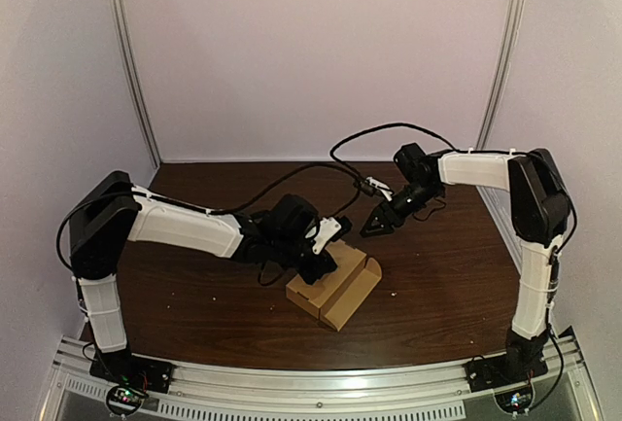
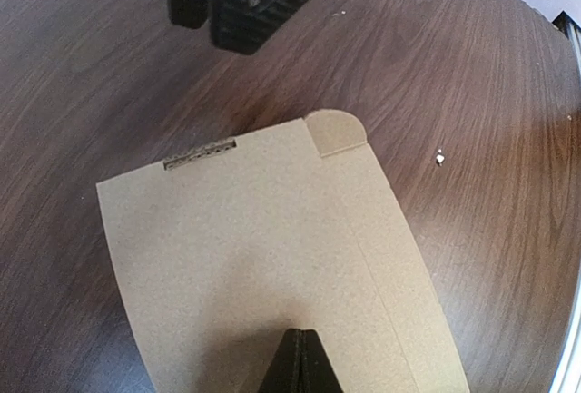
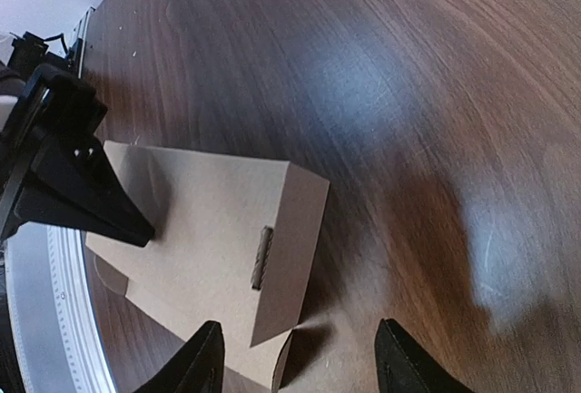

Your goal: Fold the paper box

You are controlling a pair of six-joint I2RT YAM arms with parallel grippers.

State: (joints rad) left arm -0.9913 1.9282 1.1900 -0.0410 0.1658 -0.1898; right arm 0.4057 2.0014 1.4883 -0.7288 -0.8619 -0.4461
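Left hand [image 2: 295, 363], clenched, is pressing the box [image 2: 254, 257] closed while the released right hand [image 1: 375, 228] is hovering beyond it; tucking looks unfinished.

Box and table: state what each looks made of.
The box looks like brown corrugated cardboard, matte; fluting shows in its slot. The table looks like dark wood or wood-grain laminate, slightly glossy: grain lines and soft glare.
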